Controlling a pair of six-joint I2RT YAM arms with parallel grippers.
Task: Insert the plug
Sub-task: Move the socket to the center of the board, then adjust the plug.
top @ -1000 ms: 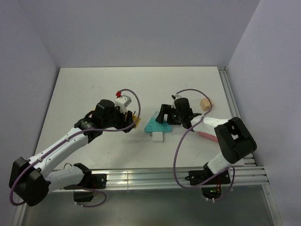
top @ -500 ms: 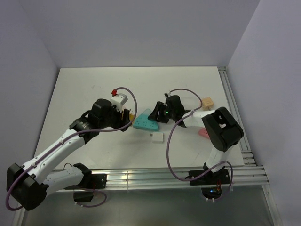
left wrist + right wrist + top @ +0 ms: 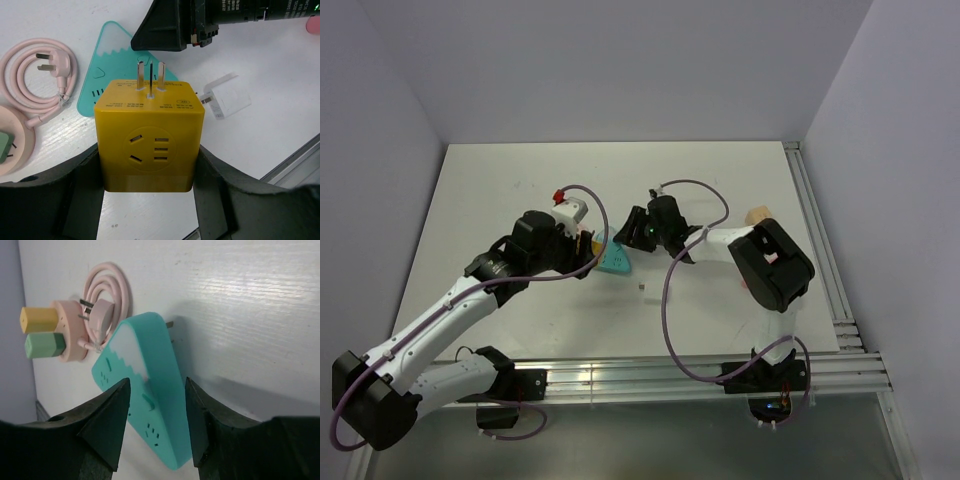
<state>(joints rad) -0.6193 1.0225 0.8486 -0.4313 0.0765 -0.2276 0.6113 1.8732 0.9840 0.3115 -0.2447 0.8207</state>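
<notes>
The mint-green plug [image 3: 45, 345] stands on a round pink hub [image 3: 67, 335] beside an orange-yellow block [image 3: 39, 319]. Only a sliver of the plug [image 3: 3, 145] shows at the left edge of the left wrist view, and the top view hides it. My left gripper [image 3: 148, 150] [image 3: 586, 245] is shut on a yellow cube adapter [image 3: 149, 135] whose prongs point away. My right gripper [image 3: 157, 390] [image 3: 630, 238] is open around a teal triangular socket board [image 3: 150, 390] [image 3: 616, 262]. That board lies flat, just beyond the cube.
A white block [image 3: 227, 97] [image 3: 642, 288] lies on the table near the board. A coiled pink cable with its plug [image 3: 107, 295] [image 3: 35, 75] lies by the hub. A peach block [image 3: 757, 215] sits at the right, and metal rails [image 3: 820, 250] run along the right and near edges.
My right gripper pushed the teal board left toward the left gripper, leaving the white block behind. The left gripper kept the yellow cube and shifted slightly left.
</notes>
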